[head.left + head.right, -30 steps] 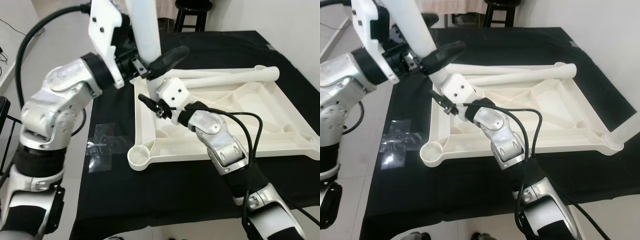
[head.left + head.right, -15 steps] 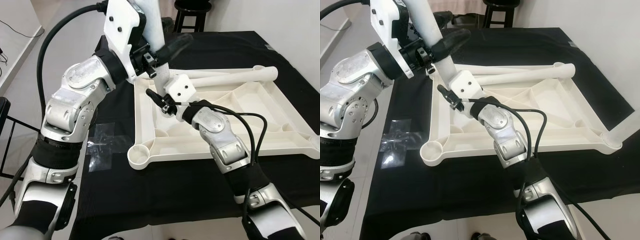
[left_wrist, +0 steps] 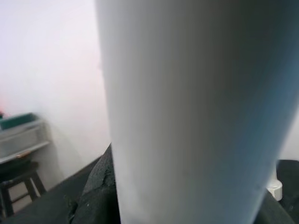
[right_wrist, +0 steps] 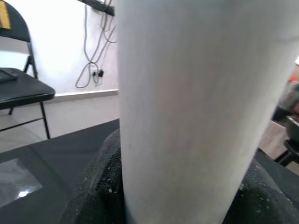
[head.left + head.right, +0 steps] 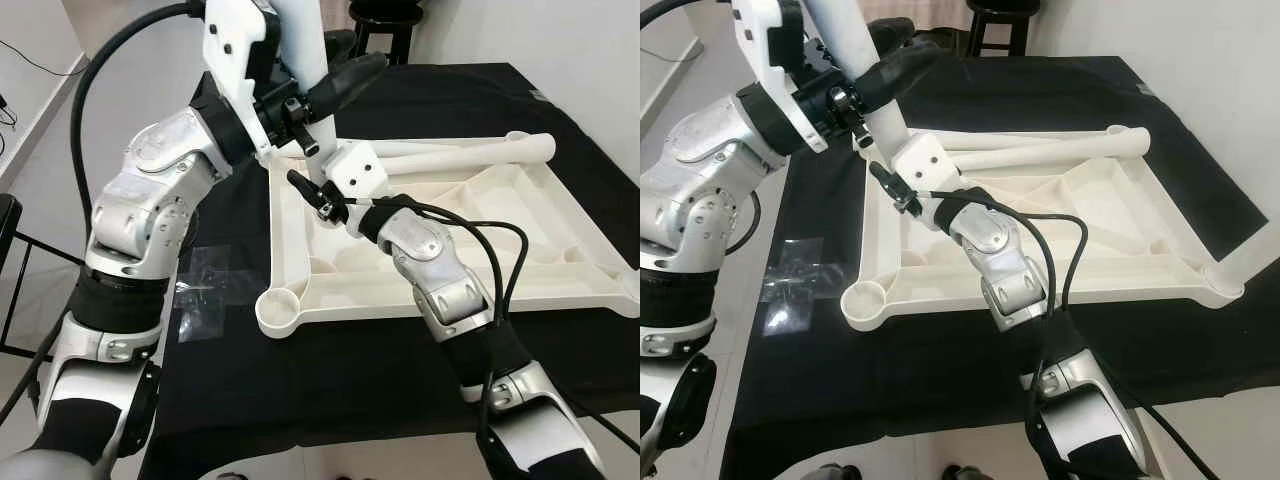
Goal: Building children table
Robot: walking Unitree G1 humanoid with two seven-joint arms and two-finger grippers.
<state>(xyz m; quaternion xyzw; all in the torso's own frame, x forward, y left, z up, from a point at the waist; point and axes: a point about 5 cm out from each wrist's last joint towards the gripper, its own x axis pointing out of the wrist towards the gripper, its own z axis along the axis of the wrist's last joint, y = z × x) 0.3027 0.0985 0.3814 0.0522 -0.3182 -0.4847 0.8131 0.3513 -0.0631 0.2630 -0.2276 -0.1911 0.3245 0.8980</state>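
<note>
A white table top (image 5: 450,270) lies upside down on the black-covered table. Over its left part a white table leg (image 5: 303,40) is held tilted in the air. My left gripper (image 5: 322,92) is shut on the leg higher up, one black finger (image 5: 348,78) wrapping its front. My right gripper (image 5: 318,190) is shut on the leg's lower end. Both wrist views show the leg (image 3: 196,107) close up, with black fingers (image 4: 93,196) beside it. Two more loose legs (image 5: 460,152) lie across the far side of the top. An open round socket (image 5: 280,310) marks the near-left corner.
A clear plastic bag (image 5: 205,290) lies on the black cloth (image 5: 340,390) left of the top. A black stool (image 5: 385,15) stands beyond the far table edge. Pale floor runs along the left side. A folding chair (image 4: 18,88) stands by a wall.
Both grippers have kept hold of the leg at the far-left corner. My left arm's elbow has swung up and inward, and the grip points have shifted slightly toward the right.
</note>
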